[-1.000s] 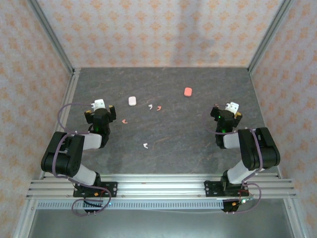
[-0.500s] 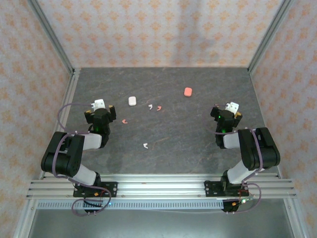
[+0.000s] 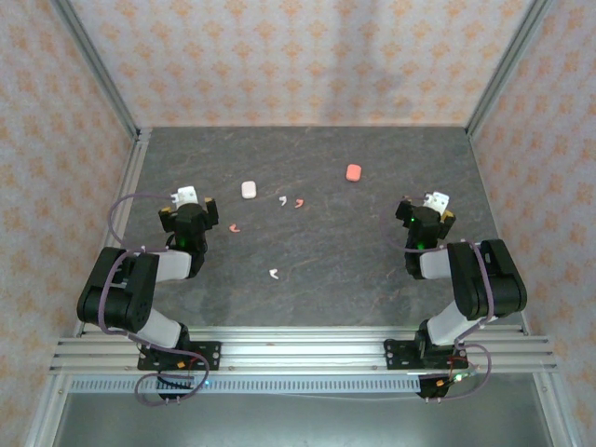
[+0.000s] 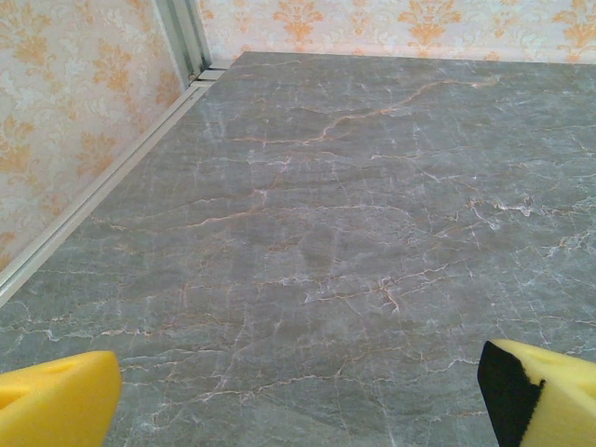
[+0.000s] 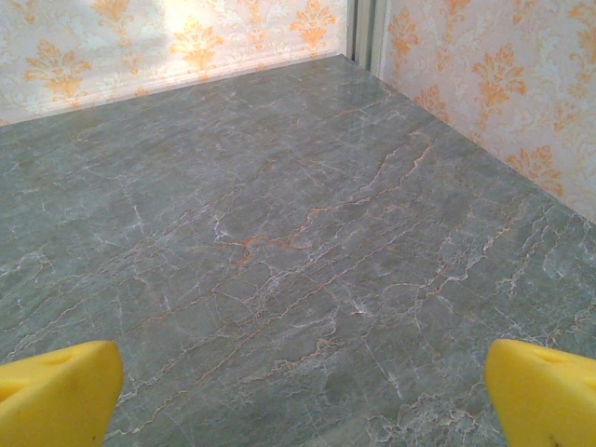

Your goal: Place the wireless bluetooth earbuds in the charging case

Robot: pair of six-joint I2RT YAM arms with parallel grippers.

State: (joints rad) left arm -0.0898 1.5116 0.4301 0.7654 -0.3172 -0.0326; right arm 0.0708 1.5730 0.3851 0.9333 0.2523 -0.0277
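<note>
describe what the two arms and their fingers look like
The left arm and right arm match: chunky black links with rounded joints, pale grey sections, and purplish cables looping along them. A small white block sits on each wrist. The left fingers and right fingers are bright yellow and blocky; one left finger shows a black inner face.

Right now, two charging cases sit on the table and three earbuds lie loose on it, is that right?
Not quite: four lie loose, not three. The top view shows two whitish earbuds and two coral earbuds. The whitish case and the coral case do sit on the table.
</note>
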